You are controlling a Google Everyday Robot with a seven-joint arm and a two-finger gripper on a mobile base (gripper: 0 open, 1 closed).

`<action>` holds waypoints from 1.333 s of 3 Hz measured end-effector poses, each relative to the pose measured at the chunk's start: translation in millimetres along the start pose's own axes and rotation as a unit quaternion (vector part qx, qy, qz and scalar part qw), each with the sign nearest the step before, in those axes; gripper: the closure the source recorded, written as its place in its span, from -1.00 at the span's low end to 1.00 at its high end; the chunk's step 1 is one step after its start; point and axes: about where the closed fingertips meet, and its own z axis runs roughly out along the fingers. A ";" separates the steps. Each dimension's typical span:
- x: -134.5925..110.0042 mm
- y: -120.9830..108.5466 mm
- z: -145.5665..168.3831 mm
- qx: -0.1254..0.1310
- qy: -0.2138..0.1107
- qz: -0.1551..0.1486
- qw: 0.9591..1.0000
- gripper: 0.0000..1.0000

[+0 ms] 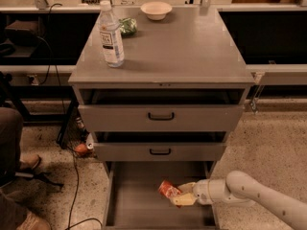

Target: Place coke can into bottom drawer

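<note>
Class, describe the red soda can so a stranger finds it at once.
Start at the gray metal cabinet; its lowest drawer stands open. Over that drawer's floor the arm's gripper holds a small red soda can, shorter than the clear plastic bottle on the cabinet top.
</note>
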 end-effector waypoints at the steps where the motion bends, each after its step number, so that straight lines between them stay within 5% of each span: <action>1: 26.2 -21.1 56.4 -0.008 0.021 0.012 1.000 1.00; 3: 46.9 -26.1 156.1 -0.036 0.045 0.018 0.998 1.00; 4: 27.5 -22.5 190.9 -0.046 0.033 -0.007 0.998 1.00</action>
